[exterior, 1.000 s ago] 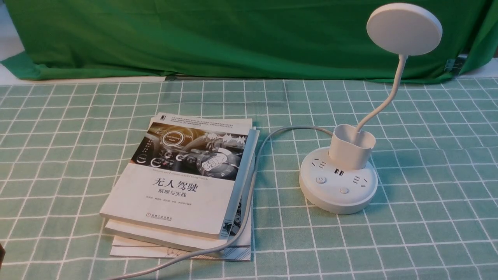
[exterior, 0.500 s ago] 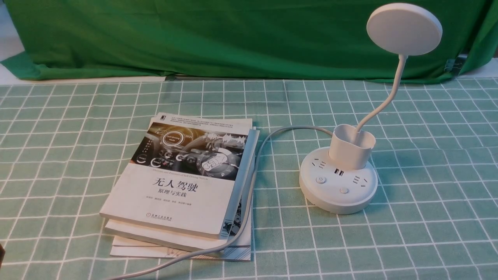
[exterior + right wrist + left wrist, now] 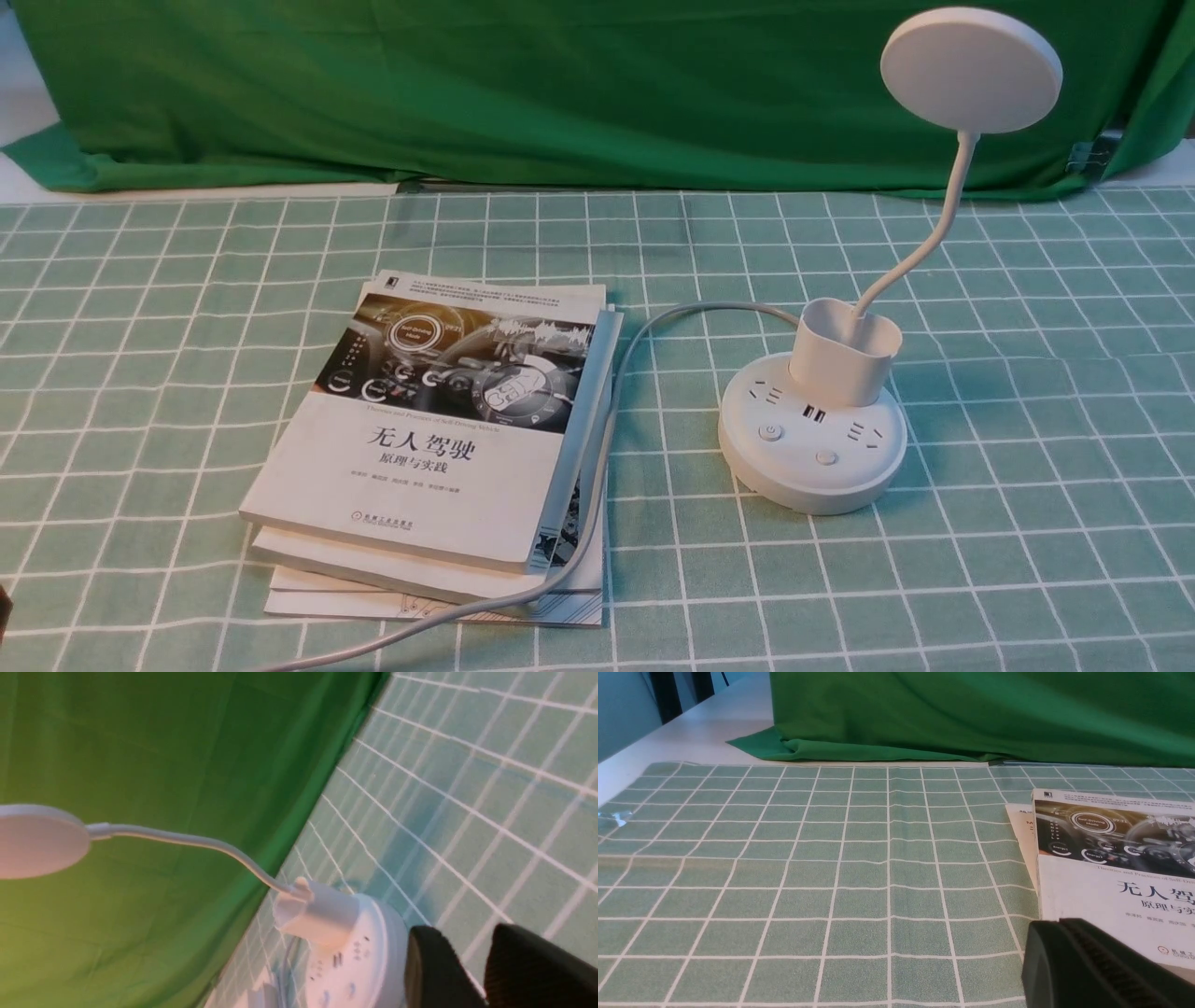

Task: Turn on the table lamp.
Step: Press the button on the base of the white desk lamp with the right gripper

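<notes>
Right claw (image 3: 481, 952): fingers sitting narrow, gripping nothing | lamp (image 3: 812, 448): standing upright ahead of the right claw's tips, apart from them | left claw (image 3: 1064, 952): one finger showing, opening cannot be told | books (image 3: 439, 439): lying stacked just ahead of the left claw | cord (image 3: 611, 425): trailing over the books' edge
</notes>
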You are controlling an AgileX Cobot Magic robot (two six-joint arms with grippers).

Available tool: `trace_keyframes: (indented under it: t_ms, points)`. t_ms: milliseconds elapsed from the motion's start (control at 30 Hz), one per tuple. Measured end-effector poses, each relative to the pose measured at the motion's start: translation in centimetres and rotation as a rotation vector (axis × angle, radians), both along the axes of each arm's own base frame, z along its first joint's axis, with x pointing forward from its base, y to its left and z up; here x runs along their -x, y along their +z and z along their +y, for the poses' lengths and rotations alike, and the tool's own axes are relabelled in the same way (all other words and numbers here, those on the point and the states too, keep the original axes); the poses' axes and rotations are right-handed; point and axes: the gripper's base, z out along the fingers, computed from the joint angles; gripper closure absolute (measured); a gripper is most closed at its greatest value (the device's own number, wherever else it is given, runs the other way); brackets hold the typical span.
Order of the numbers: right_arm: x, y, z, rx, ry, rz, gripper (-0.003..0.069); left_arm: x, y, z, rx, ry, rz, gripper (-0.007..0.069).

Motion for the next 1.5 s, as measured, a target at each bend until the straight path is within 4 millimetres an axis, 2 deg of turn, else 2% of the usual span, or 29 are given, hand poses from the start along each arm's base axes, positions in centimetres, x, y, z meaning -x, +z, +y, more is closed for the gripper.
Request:
trace_keyframes:
  t_ms: [33, 133, 233, 333, 367, 400, 467, 600, 633, 700, 833, 867, 933, 1000, 1033, 1067, 1200, 1500]
  points:
    - [0.0, 0.1, 0.0, 0.019, 0.000, -0.016, 0.0422, 0.0, 0.0, 0.0, 0.000, 0.000, 0.000, 0.0603]
    - [0.1, 2.0, 0.0, 0.274, 0.012, -0.123, 0.0435, 0.0, 0.0, 0.0, 0.000, 0.000, 0.000, 0.0603]
    - [-0.1, 4.7, 0.0, 0.478, 0.024, -0.130, 0.0503, 0.0, 0.0, 0.0, 0.000, 0.000, 0.000, 0.0603]
    - [-0.8, 7.2, 0.1, 0.605, 0.043, -0.102, 0.0575, 0.0, 0.0, 0.0, 0.000, 0.000, 0.000, 0.0603]
    - [-1.7, 9.3, 0.2, 0.708, 0.068, -0.068, 0.0617, 0.0, 0.0, 0.0, 0.000, 0.000, 0.000, 0.0603]
    - [-2.1, 10.0, 0.2, 0.760, 0.085, -0.044, 0.0626, 0.0, 0.0, 0.0, 0.000, 0.000, 0.000, 0.0603]
    - [-4.0, 13.1, 0.4, 0.899, 0.144, 0.022, 0.0631, 0.0, 0.0, 0.0, 0.000, 0.000, 0.000, 0.0603]
    - [-7.4, 16.2, 0.9, 1.075, 0.320, 0.196, 0.0631, 0.0, 0.0, 0.0, 0.000, 0.000, 0.000, 0.0603]
    - [-7.6, 16.3, 1.0, 1.081, 0.324, 0.194, 0.0631, 0.0, 0.0, 0.0, 0.000, 0.000, 0.000, 0.0603]
    - [-10.0, 16.8, 1.9, 1.119, 0.484, 0.283, 0.0631, 0.0, 0.0, 0.0, 0.000, 0.000, 0.000, 0.0603]
    - [-13.0, 15.6, 4.3, 1.156, 0.738, 0.347, 0.0631, 0.0, 0.0, 0.0, 0.000, 0.000, 0.000, 0.0603]
    - [-13.1, 15.5, 4.5, 1.157, 0.751, 0.350, 0.0631, 0.0, 0.0, 0.0, 0.000, 0.000, 0.000, 0.0603]
    - [-14.8, 13.7, 6.3, 1.172, 0.881, 0.393, 0.0631, 0.0, 0.0, 0.0, 0.000, 0.000, 0.000, 0.0603]
    - [-15.8, 12.4, 7.3, 1.179, 0.949, 0.426, 0.0631, 0.0, 0.0, 0.0, 0.000, 0.000, 0.000, 0.0603]
    - [-16.9, 10.6, 8.4, 1.180, 1.024, 0.477, 0.0631, 0.0, 0.0, 0.0, 0.000, 0.000, 0.000, 0.0603]
    - [-17.0, 10.4, 8.5, 1.180, 1.032, 0.484, 0.0631, 0.0, 0.0, 0.0, 0.000, 0.000, 0.000, 0.0603]
    - [-19.8, 6.7, 10.4, 1.165, 1.145, 0.596, 0.0631, 0.0, 0.0, 0.0, 0.000, 0.000, 0.000, 0.0603]
    - [-24.1, 2.7, 14.4, 1.178, 1.197, 0.595, 0.0631, 0.0, 0.0, 0.0, 0.000, 0.000, 0.000, 0.0603]
